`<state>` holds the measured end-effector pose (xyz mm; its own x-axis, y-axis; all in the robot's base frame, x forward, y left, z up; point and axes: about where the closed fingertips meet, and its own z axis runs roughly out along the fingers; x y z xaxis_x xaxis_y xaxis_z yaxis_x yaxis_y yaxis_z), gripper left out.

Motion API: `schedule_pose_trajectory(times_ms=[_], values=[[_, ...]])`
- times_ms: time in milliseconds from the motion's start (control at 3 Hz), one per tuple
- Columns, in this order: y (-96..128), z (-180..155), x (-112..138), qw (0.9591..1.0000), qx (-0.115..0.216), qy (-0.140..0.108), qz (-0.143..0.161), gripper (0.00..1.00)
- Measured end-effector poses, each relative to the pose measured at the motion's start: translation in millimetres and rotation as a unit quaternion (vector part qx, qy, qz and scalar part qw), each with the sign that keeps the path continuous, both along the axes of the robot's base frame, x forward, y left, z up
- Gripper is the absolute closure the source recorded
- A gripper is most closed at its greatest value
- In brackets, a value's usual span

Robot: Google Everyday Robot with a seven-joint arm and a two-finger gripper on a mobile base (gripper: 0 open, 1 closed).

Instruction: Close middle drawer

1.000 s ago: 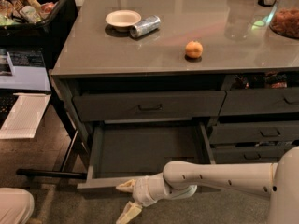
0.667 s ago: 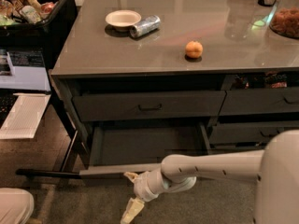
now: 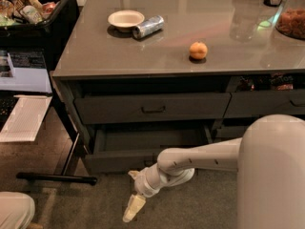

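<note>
One gripper (image 3: 130, 196), cream-coloured, sits low in front of the cabinet, just below and in front of the middle drawer (image 3: 109, 161). Its two fingers are spread apart and grip nothing: the upper finger (image 3: 134, 174) reaches towards the lower edge of the drawer front, though contact cannot be confirmed, and the lower finger (image 3: 133, 208) points down at the floor. One arm (image 3: 202, 155) runs from the gripper rightward to the robot's pale rounded body (image 3: 274, 175) at the lower right.

The middle drawer stands partly pulled out, second from the top on the wide left side of the cabinet. Its flat dark grey front projects towards the camera, with a strip of the shallow grey interior visible behind it.

Directly above it lies one equally wide upper drawer front (image 3: 190, 106) with one dark handle (image 3: 153, 109). To the right are several narrower drawer fronts, one above another.

The grey countertop (image 3: 95, 51) carries one white bowl (image 3: 126, 19), one metal can (image 3: 148, 26) lying on its side and touching the bowl's right edge, and one orange fruit (image 3: 198, 50) well apart from both. One clear container (image 3: 290, 20) with reddish contents stands at the far right edge.

At the upper left is one black bin (image 3: 52, 18) of mixed items.
</note>
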<state>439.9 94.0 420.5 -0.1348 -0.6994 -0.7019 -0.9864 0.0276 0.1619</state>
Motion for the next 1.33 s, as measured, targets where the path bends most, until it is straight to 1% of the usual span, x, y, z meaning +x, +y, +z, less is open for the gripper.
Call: schedule_pose_trajectory(times_ms=[333, 667, 1000, 1333], values=[[-2.9, -4.0, 6.6, 0.9999, 0.009, 0.008, 0.003, 0.0], [-2.6, -3.5, 12.2, 0.9988, 0.041, 0.009, 0.025, 0.0], [-2.6, -3.5, 12.2, 0.9988, 0.041, 0.009, 0.025, 0.0], [4.1, -6.1, 19.1, 0.9987, 0.05, -0.001, 0.011, 0.0]])
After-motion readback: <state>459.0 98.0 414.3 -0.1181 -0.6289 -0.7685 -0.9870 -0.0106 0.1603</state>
